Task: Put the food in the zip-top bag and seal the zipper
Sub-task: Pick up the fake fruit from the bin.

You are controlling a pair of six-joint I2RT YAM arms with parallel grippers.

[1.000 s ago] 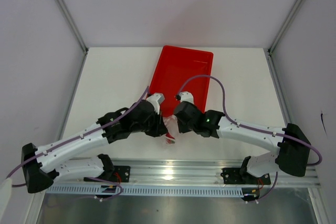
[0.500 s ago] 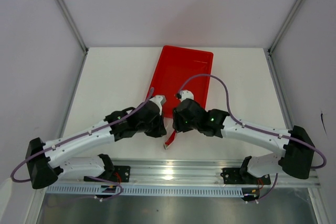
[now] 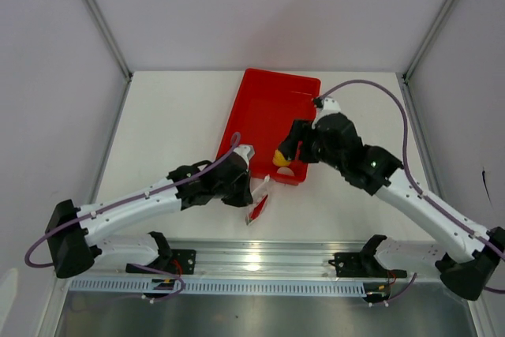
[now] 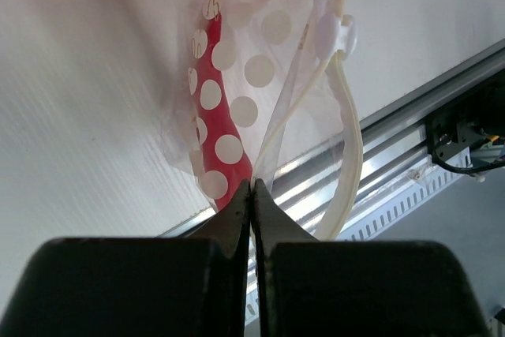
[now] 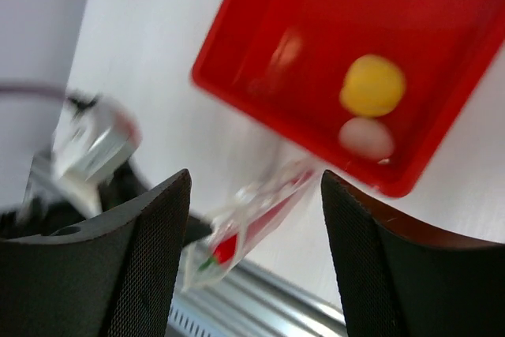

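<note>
Top view first: one red tray (image 3: 264,108) sits mid-table (image 3: 166,132), and the right end effector (image 3: 286,147) hangs over its near end, hiding part of that corner. I can pick out the yellow fruit (image 3: 281,157) and a pale ball right by it, inside the tray. The left end effector (image 3: 248,189) is just in front of the tray's near-left corner with the zip-top bag (image 3: 259,204) dangling from it above the table, something red showing inside. Left wrist cam: the fingers are pressed together, pinching the bag (image 4: 260,76) by its near edge. It's clear plastic with white dots, and there's one red chili pepper (image 4: 211,120) inside on the left. A cream-coloured strip (image 4: 352,147) curves down the bag's right side, and the metal rail (image 4: 410,120) at the table's edge runs behind it. Right wrist cam (a bit blurry): the right end effector (image 5: 255,181) has its fingers wide apart with nothing between them. Below it the tray (image 5: 316,5) holds two pieces, the yellow fruit (image 5: 372,84) and one pale ball (image 5: 366,137) just beside it, near the tray's corner. The bag (image 5: 256,219) with the chili (image 5: 237,238) hangs just outside the tray, and the left arm's wrist (image 5: 91,144) blocks the far left.
</note>
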